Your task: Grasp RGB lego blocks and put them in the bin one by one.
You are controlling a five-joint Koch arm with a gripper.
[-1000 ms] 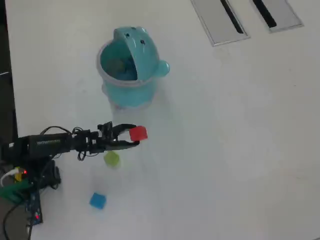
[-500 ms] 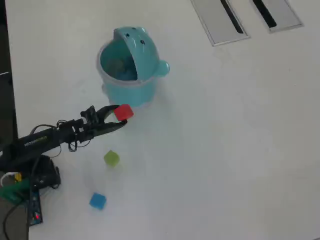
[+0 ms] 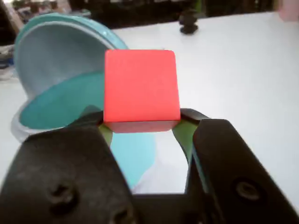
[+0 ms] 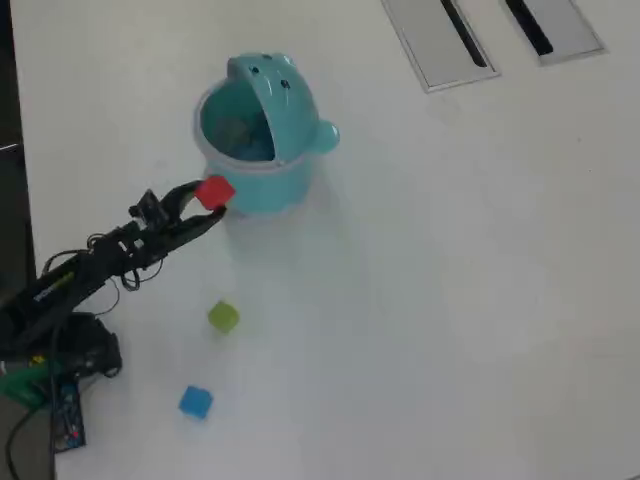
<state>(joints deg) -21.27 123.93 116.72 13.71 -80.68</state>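
Because the red block (image 3: 141,86) fills the middle of the wrist view, it hides part of the bin (image 3: 56,100) behind it, and the bin's left side is just inside the frame edge. Whatever lies at the bottom of the bin is only a dim blur in the overhead view, too vague to name. Near the far edge of the wrist view a small dark object (image 3: 188,22) sits on the table (image 3: 252,70), out of focus.

From the lower left of the overhead view the arm (image 4: 90,268) reaches up and to the right, stretched out long, with its base at the left edge partly cut off among cables. Its gripper (image 4: 207,199) pinches the red block between both jaws; in the wrist view the jaws press against the block's lower left and lower right sides. Seen from overhead, the block is just beside the bin's lower left rim, overlapping its wall.

On the white table below the arm, the yellow-green block (image 4: 223,317) lies alone, and the blue block (image 4: 195,402) lies nearer the bottom edge, well apart from the bin.
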